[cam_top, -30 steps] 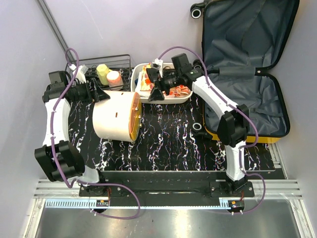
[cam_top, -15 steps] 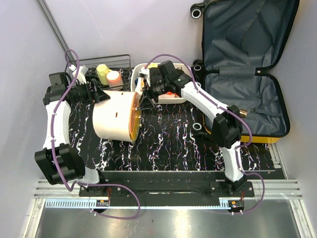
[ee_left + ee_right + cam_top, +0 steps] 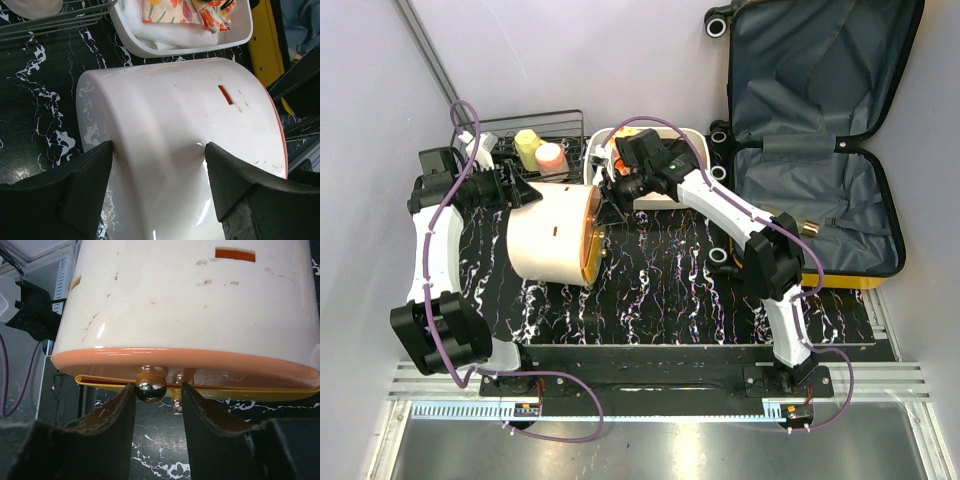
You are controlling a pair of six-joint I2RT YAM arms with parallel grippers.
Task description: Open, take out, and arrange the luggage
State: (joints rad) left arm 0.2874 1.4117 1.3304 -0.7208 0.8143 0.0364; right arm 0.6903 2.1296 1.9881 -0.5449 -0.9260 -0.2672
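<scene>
Yellow luggage (image 3: 820, 140) lying open at the table's right, well apart from both grippers, left gripper (image 3: 157, 150) spread wide around the cream-and-orange round container (image 3: 555, 235), right gripper (image 3: 157, 392) narrowed around the container's shiny metal knob (image 3: 151, 385), contact unclear

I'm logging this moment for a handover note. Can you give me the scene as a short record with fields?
luggage: open, lining showing, at the table's right side
round container: cream with orange rim, lying on its side
left gripper: jaws spread around the container's body
right gripper: fingers either side of a metal knob at the container's orange end
white tray: behind the container, holds floral-print items
wire rack: back left
</scene>
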